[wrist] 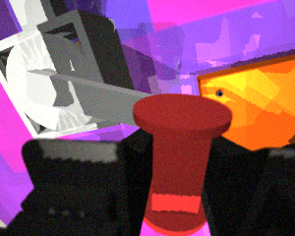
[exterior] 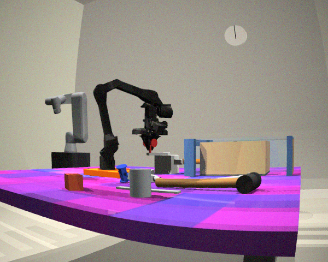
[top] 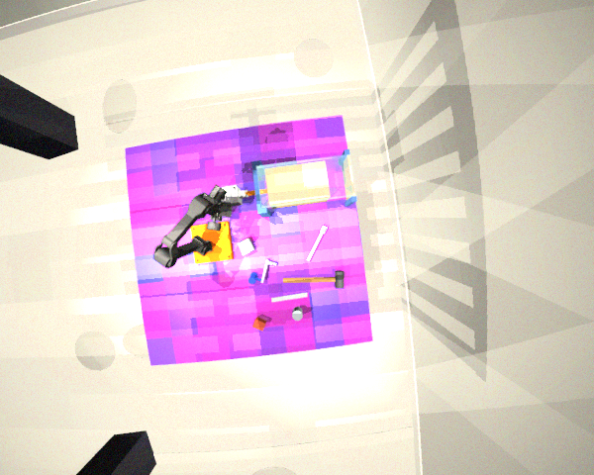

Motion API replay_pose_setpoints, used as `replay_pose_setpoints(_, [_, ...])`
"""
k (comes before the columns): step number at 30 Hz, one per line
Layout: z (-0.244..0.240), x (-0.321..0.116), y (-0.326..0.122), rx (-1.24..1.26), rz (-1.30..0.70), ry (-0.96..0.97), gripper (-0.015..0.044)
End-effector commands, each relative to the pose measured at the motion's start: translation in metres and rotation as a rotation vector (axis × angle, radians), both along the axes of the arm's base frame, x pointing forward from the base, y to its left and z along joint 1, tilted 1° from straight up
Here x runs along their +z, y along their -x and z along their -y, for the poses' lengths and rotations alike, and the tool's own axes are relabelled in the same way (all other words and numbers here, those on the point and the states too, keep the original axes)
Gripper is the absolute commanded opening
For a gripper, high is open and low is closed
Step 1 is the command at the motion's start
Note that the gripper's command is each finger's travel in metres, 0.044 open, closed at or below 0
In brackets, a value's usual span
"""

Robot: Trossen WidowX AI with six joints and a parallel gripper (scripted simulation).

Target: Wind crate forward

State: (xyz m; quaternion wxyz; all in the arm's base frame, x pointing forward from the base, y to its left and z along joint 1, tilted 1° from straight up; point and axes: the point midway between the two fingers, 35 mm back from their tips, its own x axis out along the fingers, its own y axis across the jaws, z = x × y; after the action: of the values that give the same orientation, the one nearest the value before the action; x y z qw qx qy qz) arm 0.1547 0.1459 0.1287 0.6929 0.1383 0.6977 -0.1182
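Note:
My gripper (exterior: pixel 150 146) (wrist: pixel 172 126) is shut on the upright red knob of the winch handle (exterior: pixel 158 154) (wrist: pixel 105 95). The handle's flat grey arm runs from the knob across the top of the winch (exterior: pixel 162 164) (wrist: pixel 107 54). The key and hole are hidden under the arm. An orange strap (top: pixel 249 193) (exterior: pixel 198 161) leads from the winch towards the crate. The tan crate (top: pixel 289 186) (exterior: pixel 234 158) sits flat inside the clear-panelled cubby. Its front is close behind the blue frame (exterior: pixel 189 158) at the mouth, with a narrow gap seemingly visible.
The orange base plate (top: pixel 226 252) (wrist: pixel 265 103) is beside the winch. A hammer (top: pixel 307 280) (exterior: pixel 198 182), white bar (top: pixel 317 242), L-shaped tool (top: pixel 264 271), blue spool (top: pixel 253 277) (exterior: pixel 123 172), flat strip (top: pixel 289 297), grey cylinder (top: pixel 297 314) (exterior: pixel 140 183) and orange block (top: pixel 259 323) (exterior: pixel 73 182) lie about.

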Motion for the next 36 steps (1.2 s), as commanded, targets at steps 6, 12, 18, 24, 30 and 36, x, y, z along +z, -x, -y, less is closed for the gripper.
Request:
replay_pose_setpoints(6, [0.009,0.001,-0.020,-0.017,0.032,0.020,0.0000])
replay_pose_setpoints(12, [0.012,0.001,-0.028,-0.017,0.033,0.020,0.0000])
replay_pose_setpoints(18, [0.013,0.002,-0.036,-0.017,0.034,0.020,0.0000])
replay_pose_setpoints(24, [0.014,0.002,-0.045,-0.017,0.034,0.021,0.0000])
replay_pose_setpoints(30, [0.014,0.002,-0.053,-0.017,0.035,0.021,0.0000])
replay_pose_setpoints(36, [0.014,0.003,-0.061,-0.017,0.036,0.021,0.0000])
